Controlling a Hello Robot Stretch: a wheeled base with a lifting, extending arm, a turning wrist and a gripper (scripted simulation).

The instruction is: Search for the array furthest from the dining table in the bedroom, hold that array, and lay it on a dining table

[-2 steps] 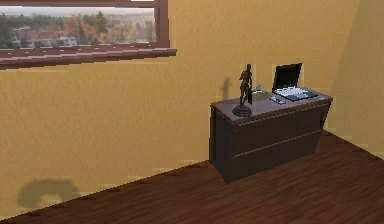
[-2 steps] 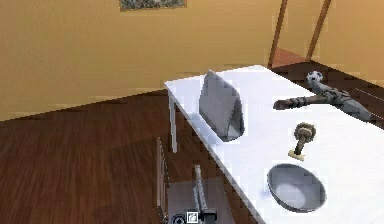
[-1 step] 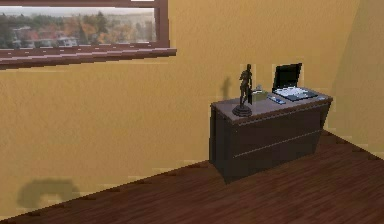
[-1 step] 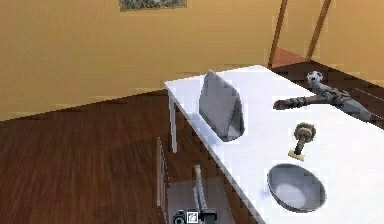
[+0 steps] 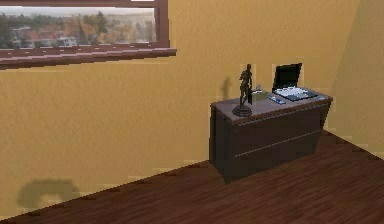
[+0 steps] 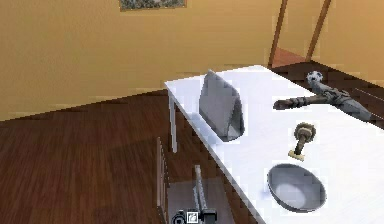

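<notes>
One open laptop point(image 5: 291, 82), seemingly the task's array, sits on the dresser point(image 5: 270, 135) beside a dark statue point(image 5: 245, 88): probably light, rigid, screen-fragile, best taken by its base edge; the jaws' state cannot be told.

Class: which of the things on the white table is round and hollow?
The grey bowl at the arm side view's bottom; the others are a tilted slab, a small statuette and a dark figure.

No legible text or numbers. Laptop point(image 5: 291, 82) screen on far dresser point(image 5: 270, 135) unreadable; likewise items on the white desk point(image 6: 350, 150).
</notes>
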